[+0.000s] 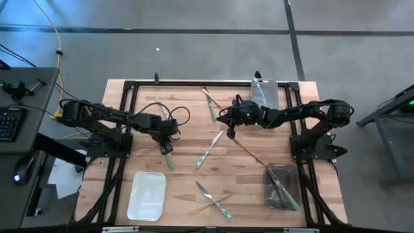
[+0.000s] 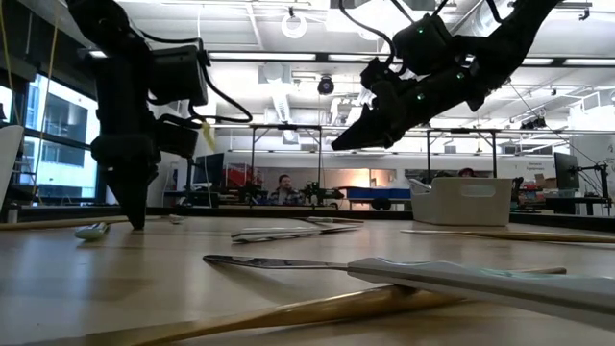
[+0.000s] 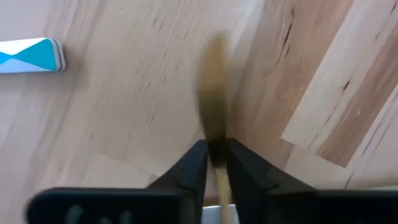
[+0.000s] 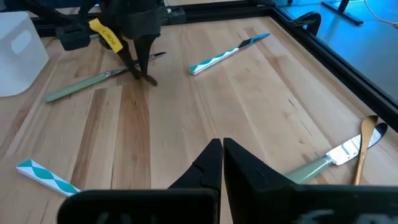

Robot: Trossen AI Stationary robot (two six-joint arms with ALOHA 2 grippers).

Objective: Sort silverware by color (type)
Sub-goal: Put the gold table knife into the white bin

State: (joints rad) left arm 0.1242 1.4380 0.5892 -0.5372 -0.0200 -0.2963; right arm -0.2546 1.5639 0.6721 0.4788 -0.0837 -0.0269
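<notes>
Closest to the low camera, a pale-handled knife (image 2: 404,272) lies across a gold piece (image 2: 288,312) on the tabletop (image 2: 144,279). At the frame's left, the left pincer (image 2: 135,219) points straight down with its tips at the wood; the right pincer (image 2: 338,144) hangs in the air, upper centre.

From above, the left pincer (image 1: 167,148) sits left of centre over a green-handled piece (image 1: 169,160). The right pincer (image 1: 230,134) is near the middle, fingers pressed together and empty. A blue-patterned knife (image 1: 208,149) lies between them. A white tray (image 1: 147,195) sits lower left, a dark tray (image 1: 282,187) lower right, a clear tray (image 1: 264,94) at the top.

Through the left wrist camera, the fingers (image 3: 196,168) are nearly together, pinching a slim blurred handle (image 3: 214,106).

Through the right wrist camera, the closed fingers (image 4: 210,163) hold nothing.
</notes>
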